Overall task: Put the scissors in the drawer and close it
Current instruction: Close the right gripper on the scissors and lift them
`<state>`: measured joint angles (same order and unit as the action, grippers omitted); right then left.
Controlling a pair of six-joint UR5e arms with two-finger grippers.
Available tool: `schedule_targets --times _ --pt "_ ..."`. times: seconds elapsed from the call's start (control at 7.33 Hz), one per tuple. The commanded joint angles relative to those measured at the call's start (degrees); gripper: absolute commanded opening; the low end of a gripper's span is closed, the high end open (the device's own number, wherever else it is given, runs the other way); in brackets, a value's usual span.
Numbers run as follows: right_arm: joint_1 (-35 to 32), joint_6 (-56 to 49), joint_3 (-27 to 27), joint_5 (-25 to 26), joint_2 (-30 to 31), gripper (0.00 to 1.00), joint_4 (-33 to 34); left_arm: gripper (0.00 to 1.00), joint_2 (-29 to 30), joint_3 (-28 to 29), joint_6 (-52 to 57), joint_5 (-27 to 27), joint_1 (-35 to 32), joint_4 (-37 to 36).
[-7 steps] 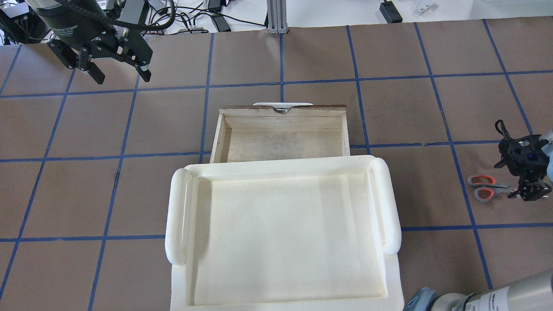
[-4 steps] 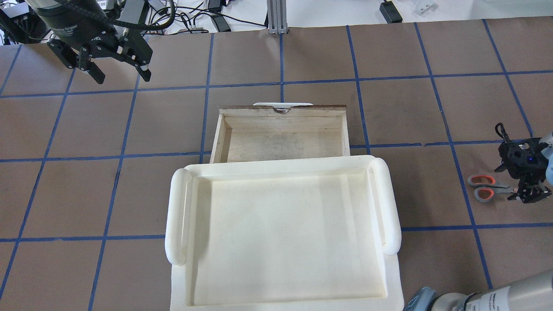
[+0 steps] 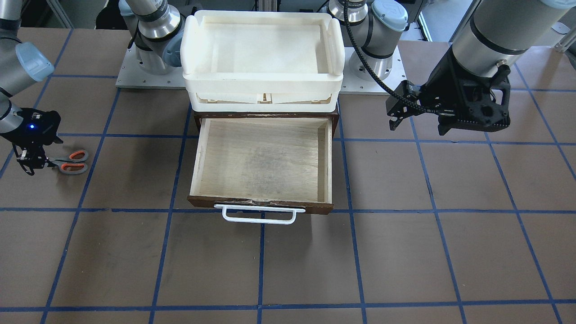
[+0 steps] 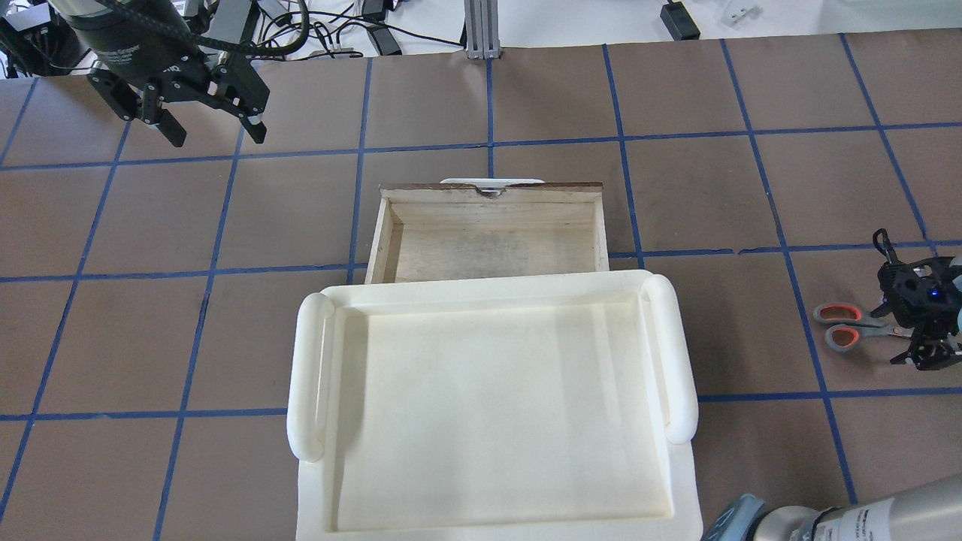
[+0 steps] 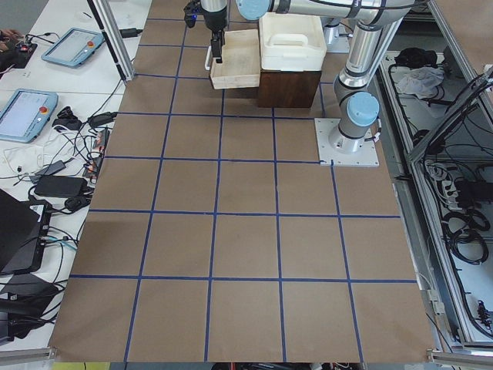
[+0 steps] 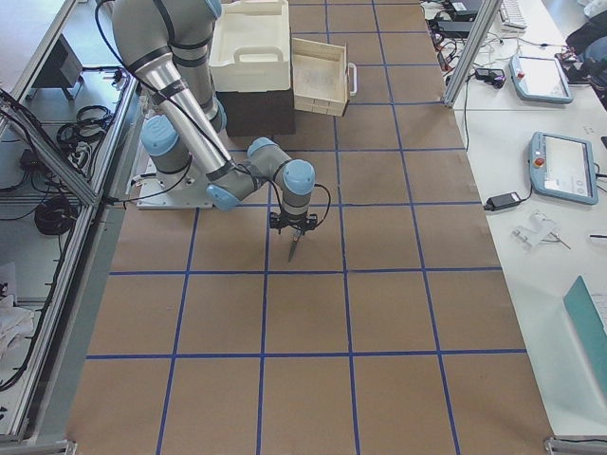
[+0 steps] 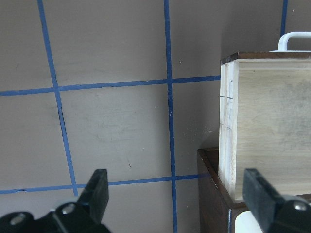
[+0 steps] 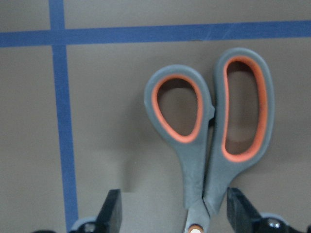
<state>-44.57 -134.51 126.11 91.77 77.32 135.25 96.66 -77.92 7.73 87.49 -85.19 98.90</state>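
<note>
- While the drawer (image 3: 315,206) stands pulled out with its pale floor bare, the scissors (image 8: 193,165) lie flat on the table (image 4: 751,188), well off to the drawer's side on the robot's right. They have yet to go in.
- The right gripper (image 8: 176,213) hangs straight over them with its jaws spread. One finger sits either side of the narrow neck where the two grey handles meet. From its wrist camera I see bare table between each finger and the neck, so nothing is pinched yet.
- Their long axis runs roughly toward and away from the drawer's side wall. The orange-lined loops are at the end nearer the drawer, and the blades point away from it, tucked under the gripper body.
- The fingers stand across that axis, so to my eye a plain squeeze would catch the neck squarely.
- The left gripper (image 4: 216,135) is spread wide and holds nothing. It hovers off the drawer's opposite side, out past the front corner by the white bar handle (image 3: 258,220), well apart from the scissors. The right arm is plainly the nearer one.
- I would expect a pinch, a lift, then a carry sideways over the drawer's wall. The white tray (image 4: 680,353) sits on the cabinet behind the drawer, so the whole pulled-out part looks open for the drop.
</note>
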Motion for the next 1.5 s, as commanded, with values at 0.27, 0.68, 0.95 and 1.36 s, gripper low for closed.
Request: schedule_targets --times 0.27,0.68,0.95,1.36 --pt "0.01 -1.11 0.54 -1.06 -0.50 0.74 3.87 1.00 -0.77 -1.62 -0.09 -0.12 0.11 -0.11" --pt "0.01 -1.11 0.54 -1.06 -1.03 0.70 4.23 1.00 -0.77 -1.62 -0.09 -0.12 0.02 -0.11" --pt "0.01 -1.11 0.54 -0.98 -0.94 0.61 4.14 1.00 -0.59 -1.71 -0.09 -0.03 0.02 -0.11" --pt "-0.08 -1.20 0.54 -0.89 -0.94 0.22 4.14 1.00 -0.59 -1.71 -0.18 -0.03 0.02 -0.11"
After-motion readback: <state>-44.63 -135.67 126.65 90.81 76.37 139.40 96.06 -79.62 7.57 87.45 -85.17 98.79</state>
